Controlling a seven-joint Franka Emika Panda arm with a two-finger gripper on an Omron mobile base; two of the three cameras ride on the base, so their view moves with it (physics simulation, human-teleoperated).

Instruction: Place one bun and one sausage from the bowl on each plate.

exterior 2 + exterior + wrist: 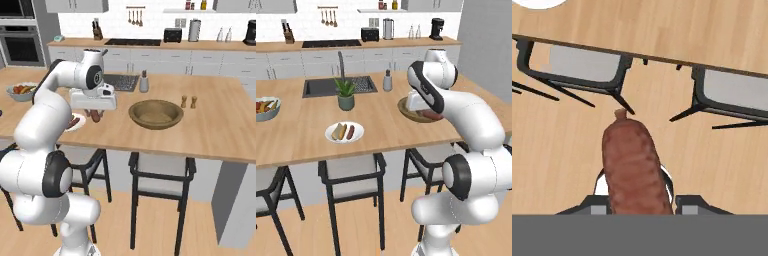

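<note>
My gripper [95, 114] is shut on a red-brown sausage [94, 117] and holds it above the floor in front of the counter, left of the brown wooden bowl [156, 114]. The bowl's inside looks bare. In the hand view the sausage [634, 167] stands between the two fingertips [688, 204], over the floor, with the counter's front edge and the chairs beyond its tip. From the left base the arm hides part of the bowl [406, 111], and the sausage [431, 115] shows under the hand. A white plate [344, 132] with a bun and a sausage lies left of the bowl. The arm covers much of this plate [76, 122] from the right base.
A pale fruit bowl [266, 107] sits at the counter's far left. A potted plant [346, 97], the sink [331, 87] and a soap bottle [387, 81] stand behind the plate. Two small shakers [188, 102] are right of the wooden bowl. Chairs [351, 170] line the front edge.
</note>
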